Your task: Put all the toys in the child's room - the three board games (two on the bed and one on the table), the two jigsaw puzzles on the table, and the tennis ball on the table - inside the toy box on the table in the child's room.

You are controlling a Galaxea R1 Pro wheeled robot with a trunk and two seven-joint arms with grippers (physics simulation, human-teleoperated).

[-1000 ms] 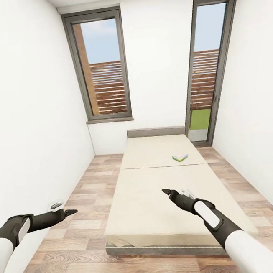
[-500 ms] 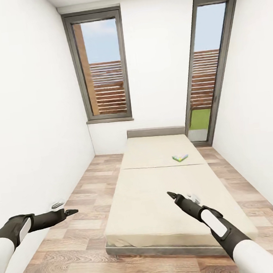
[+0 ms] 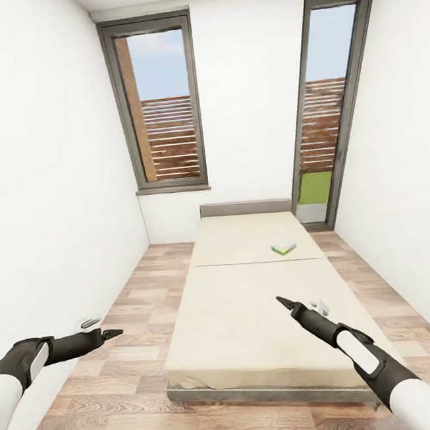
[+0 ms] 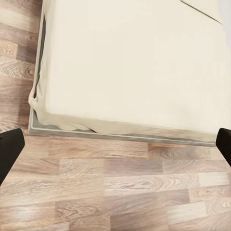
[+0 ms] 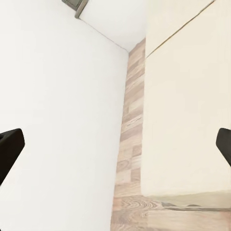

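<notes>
Head view: right gripper (image 3: 281,300) reaches over the bed (image 3: 252,317) toward 10 o'clock; left gripper (image 3: 113,333) hovers above floor (image 3: 128,303). Wrist views show both spread wide, empty.

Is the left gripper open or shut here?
Open. In the left wrist view the left gripper's two dark fingertips sit at opposite edges, with bare floor between them.

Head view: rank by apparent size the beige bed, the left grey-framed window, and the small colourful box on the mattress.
1. Beige bed, largest, though it is also nearest the camera.
2. Left grey-framed window.
3. Small colourful box, by far the smallest.
</notes>
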